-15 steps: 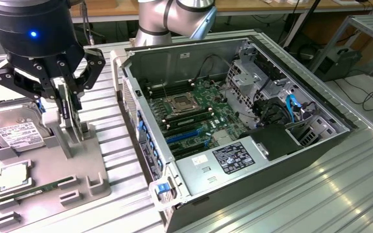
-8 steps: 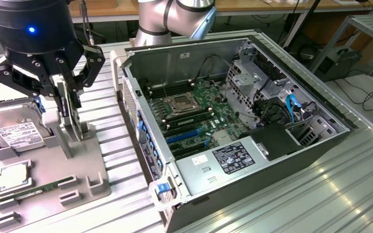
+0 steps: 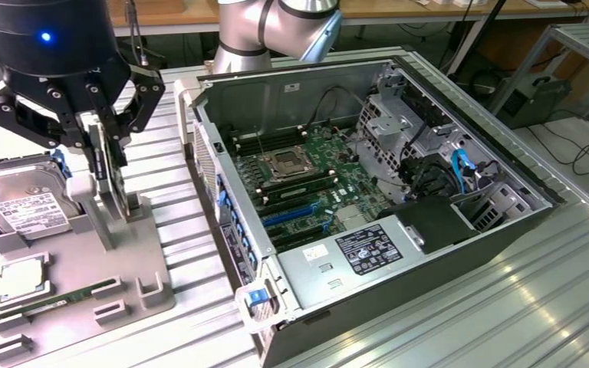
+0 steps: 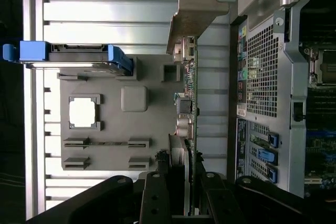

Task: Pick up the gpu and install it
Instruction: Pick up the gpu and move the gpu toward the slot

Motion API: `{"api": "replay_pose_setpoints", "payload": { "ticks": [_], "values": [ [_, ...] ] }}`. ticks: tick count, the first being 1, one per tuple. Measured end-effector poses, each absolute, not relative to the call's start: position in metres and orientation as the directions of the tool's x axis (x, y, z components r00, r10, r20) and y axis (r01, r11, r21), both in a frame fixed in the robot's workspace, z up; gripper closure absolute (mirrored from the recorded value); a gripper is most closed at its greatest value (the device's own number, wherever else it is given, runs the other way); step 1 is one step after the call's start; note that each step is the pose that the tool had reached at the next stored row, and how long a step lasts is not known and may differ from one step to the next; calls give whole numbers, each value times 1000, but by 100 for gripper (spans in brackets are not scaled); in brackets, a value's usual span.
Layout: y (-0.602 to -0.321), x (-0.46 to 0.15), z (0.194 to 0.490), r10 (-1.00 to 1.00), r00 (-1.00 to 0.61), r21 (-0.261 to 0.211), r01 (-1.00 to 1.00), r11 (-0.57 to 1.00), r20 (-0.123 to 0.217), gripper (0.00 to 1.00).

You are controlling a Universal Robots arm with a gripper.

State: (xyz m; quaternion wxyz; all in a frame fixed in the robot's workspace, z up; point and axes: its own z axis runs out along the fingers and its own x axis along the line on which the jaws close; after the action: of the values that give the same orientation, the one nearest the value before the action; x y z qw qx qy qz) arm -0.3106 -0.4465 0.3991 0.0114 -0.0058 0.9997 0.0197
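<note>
At the exterior view's left, your pincer [image 3: 104,149] is gripping the gpu [image 3: 111,188] between narrow fingers; the card is standing upright at the gray holder [image 3: 131,268], beside the open computer case [image 3: 397,307].

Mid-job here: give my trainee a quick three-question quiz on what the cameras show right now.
1. True or false: the gripper is closed on the gpu, which stands upright on edge.
2. What sits in the grey fixture toward the exterior view's left of the gpu? A) a hard drive B) a screwdriver C) a keyboard
3. Fill in: the computer case lies with its side panel ____.
Key: 1 true; 2 A; 3 off.
</note>
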Motion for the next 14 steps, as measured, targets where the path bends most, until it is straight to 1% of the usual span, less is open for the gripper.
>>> {"api": "replay_pose_setpoints", "payload": {
  "ticks": [14],
  "values": [
    [-446, -310, 411, -11, -1000, 39, -12, 999, -23, 73]
  ]
}}
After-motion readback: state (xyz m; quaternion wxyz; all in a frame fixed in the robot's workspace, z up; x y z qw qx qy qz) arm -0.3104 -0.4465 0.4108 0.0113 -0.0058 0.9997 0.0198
